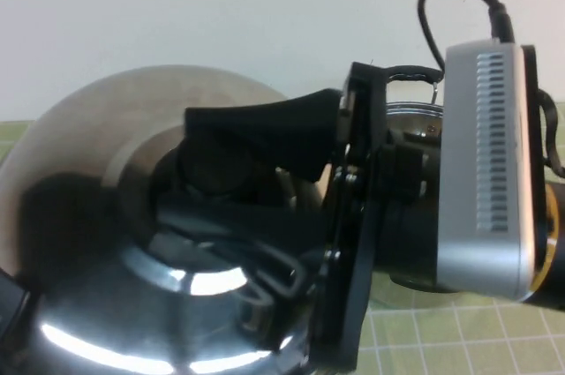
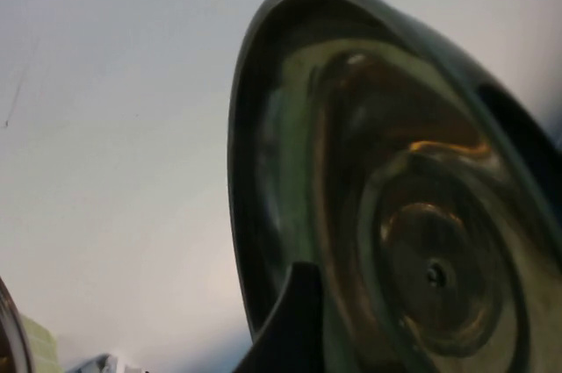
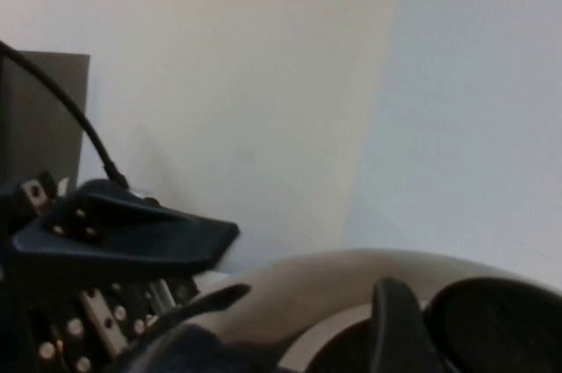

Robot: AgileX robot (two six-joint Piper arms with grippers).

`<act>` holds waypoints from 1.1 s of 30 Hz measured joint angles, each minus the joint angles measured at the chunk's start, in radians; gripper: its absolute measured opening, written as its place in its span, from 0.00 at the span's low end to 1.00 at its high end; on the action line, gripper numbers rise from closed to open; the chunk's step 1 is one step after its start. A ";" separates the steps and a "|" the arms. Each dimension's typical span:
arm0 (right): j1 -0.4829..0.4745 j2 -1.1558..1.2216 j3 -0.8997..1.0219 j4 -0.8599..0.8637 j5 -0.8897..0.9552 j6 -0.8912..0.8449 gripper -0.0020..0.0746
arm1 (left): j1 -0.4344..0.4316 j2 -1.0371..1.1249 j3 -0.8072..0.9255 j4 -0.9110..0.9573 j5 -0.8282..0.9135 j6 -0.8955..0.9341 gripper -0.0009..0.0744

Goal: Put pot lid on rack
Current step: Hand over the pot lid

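Observation:
The pot lid (image 1: 97,163), shiny and domed with a black knob (image 1: 207,176), is held up high and fills the high view. My right gripper (image 1: 221,198) reaches in from the right and its fingers close around the knob. In the right wrist view one finger (image 3: 395,320) lies against the knob (image 3: 500,329). My left gripper (image 3: 123,237) is open near the lid's rim. The left wrist view shows the lid's underside (image 2: 421,241) with one finger (image 2: 290,320) in front of it. The rack is out of view.
A steel rim (image 1: 410,115), perhaps the pot, shows behind my right gripper. A green checked cloth (image 1: 441,340) covers the table below. A white wall lies behind. A dark panel (image 3: 44,118) stands at the side in the right wrist view.

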 joint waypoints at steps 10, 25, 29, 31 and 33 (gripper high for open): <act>0.060 0.104 -0.021 0.006 -0.081 -0.040 0.48 | 0.000 0.000 0.000 0.040 -0.066 -0.002 0.44; 0.062 0.140 -0.023 0.116 -0.191 -0.030 0.81 | 0.000 0.000 0.000 0.044 -0.078 -0.004 0.24; 0.062 0.135 -0.023 0.135 -0.248 -0.067 0.85 | 0.000 0.000 -0.029 0.059 -0.038 0.004 0.24; 0.062 0.111 -0.023 0.147 -0.258 -0.111 0.86 | 0.000 0.000 -0.077 0.098 0.005 0.009 0.24; 0.062 0.071 -0.023 0.158 -0.254 -0.173 0.84 | 0.000 0.008 -0.141 0.196 0.066 -0.012 0.24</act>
